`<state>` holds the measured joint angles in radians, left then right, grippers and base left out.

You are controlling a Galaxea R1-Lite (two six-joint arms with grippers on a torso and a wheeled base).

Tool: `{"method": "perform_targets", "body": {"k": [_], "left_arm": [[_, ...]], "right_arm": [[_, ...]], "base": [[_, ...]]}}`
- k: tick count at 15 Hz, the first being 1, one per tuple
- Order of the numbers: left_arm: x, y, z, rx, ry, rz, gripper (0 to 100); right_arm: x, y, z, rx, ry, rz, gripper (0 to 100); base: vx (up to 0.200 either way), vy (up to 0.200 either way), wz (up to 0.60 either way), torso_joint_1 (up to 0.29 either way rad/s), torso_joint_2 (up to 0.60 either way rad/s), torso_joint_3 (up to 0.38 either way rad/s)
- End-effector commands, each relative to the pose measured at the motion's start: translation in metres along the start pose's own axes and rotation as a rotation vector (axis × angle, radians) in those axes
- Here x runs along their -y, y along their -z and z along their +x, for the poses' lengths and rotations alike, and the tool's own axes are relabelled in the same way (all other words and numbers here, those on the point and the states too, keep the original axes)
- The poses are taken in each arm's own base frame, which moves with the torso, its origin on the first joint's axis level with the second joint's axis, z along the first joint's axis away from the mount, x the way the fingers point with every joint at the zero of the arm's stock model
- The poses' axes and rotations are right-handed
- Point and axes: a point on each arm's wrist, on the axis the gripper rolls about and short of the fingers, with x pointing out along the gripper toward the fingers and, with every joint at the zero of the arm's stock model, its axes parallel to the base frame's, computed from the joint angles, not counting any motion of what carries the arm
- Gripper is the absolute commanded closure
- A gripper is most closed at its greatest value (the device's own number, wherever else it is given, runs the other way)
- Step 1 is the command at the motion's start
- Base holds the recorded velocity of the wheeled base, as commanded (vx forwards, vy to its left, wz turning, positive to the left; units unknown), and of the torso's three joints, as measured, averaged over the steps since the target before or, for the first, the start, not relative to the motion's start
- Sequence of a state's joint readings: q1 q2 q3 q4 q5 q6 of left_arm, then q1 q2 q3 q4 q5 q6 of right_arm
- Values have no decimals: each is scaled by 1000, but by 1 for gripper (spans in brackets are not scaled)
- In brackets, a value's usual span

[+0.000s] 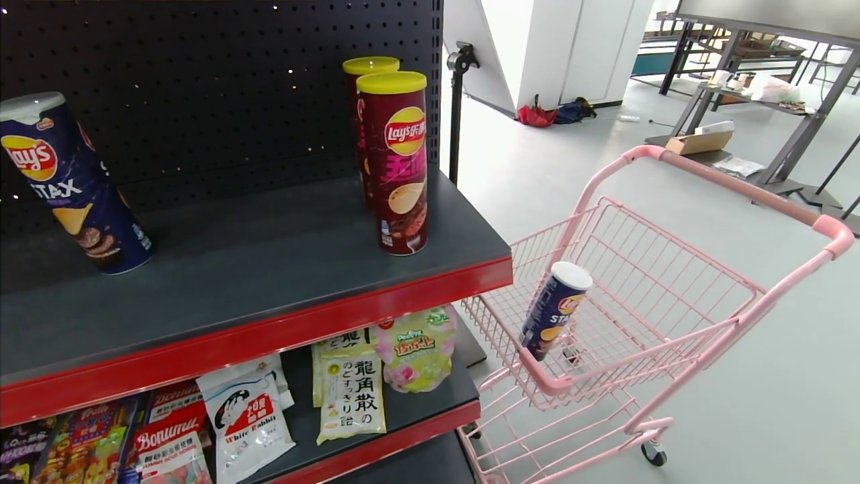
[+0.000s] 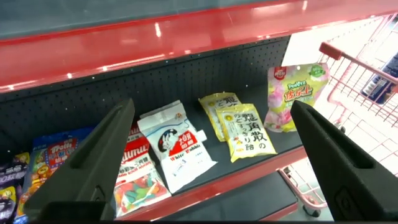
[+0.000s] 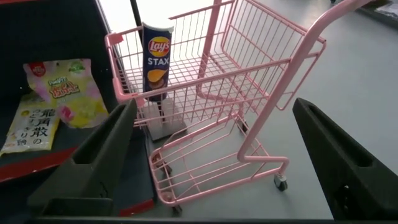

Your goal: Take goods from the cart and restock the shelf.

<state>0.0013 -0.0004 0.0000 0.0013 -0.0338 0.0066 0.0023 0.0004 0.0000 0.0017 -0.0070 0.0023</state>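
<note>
A dark blue chip can with a white lid point(image 1: 555, 310) leans against the near corner of the pink cart's basket point(image 1: 672, 282); the right wrist view has this blue can point(image 3: 157, 57) upright in the pink cart point(image 3: 267, 74). On the upper shelf point(image 1: 269, 269) stand another blue can point(image 1: 70, 185) at the left and two maroon cans with yellow lids point(image 1: 402, 161) at the right. My left gripper point(image 2: 211, 158) is open, in front of the lower shelf's snack bags point(image 2: 177, 152). My right gripper point(image 3: 214, 158) is open too, held apart from the cart.
Snack bags lie on the lower shelf point(image 1: 376, 430): a white one point(image 1: 245, 417), yellow ones point(image 1: 349, 390) and a pink-green one point(image 1: 413, 349). A black stand point(image 1: 458, 101) rises behind the shelf corner. Tables point(image 1: 752, 81) stand far right; grey floor point(image 1: 772, 403) lies open around the cart.
</note>
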Motion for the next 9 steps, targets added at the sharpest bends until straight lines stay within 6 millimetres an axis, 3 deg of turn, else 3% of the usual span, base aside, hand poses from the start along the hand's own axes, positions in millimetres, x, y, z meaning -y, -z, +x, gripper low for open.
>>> {"method": "perform_targets", "body": {"k": [1, 5, 6, 7, 8, 9], "left_arm": [[0, 0, 0, -1, 0, 0, 0], [0, 0, 0, -1, 0, 1, 0], [0, 0, 0, -1, 0, 1, 0], [0, 0, 0, -1, 0, 1, 0], [0, 0, 0, 1, 0, 1, 0], [0, 0, 0, -1, 0, 1, 0]], "right_arm": [[0, 0, 0, 1, -2, -1, 0], [0, -1, 0, -6, -2, -5, 0], [0, -32, 0, 23, -31, 2, 0], [-1, -106, 22, -13, -35, 88, 0], [-2, -155, 47, -21, -50, 188, 0], [-5, -168, 77, -97, -90, 171, 0]], "base": [[0, 0, 0, -56, 154, 90], [0, 0, 0, -4, 21, 12], [0, 0, 0, 0, 0, 0], [0, 0, 0, 0, 0, 0], [0, 0, 0, 0, 0, 0], [0, 0, 0, 0, 0, 0]]}}
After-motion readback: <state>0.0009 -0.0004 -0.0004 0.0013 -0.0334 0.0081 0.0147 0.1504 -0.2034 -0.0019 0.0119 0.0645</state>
